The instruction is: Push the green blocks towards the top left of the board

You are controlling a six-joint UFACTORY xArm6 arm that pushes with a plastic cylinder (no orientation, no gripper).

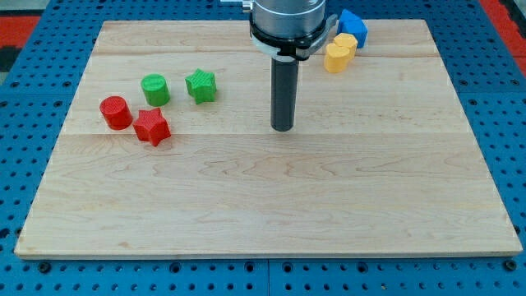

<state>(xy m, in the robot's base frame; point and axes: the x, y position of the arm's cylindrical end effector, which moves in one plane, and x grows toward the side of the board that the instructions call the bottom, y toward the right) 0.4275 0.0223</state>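
Observation:
A green cylinder (pixel 154 89) and a green star (pixel 200 85) sit side by side on the wooden board (pixel 263 189), left of centre in its upper half. My tip (pixel 283 127) rests on the board to the right of the green star, about a hundred pixels away, touching no block. The dark rod rises straight up from it to the arm's head at the view's top.
A red cylinder (pixel 116 112) and a red star (pixel 151 126) lie just below and left of the green blocks. Two yellow blocks (pixel 339 53) and a blue block (pixel 352 26) sit together near the board's top edge, right of the rod.

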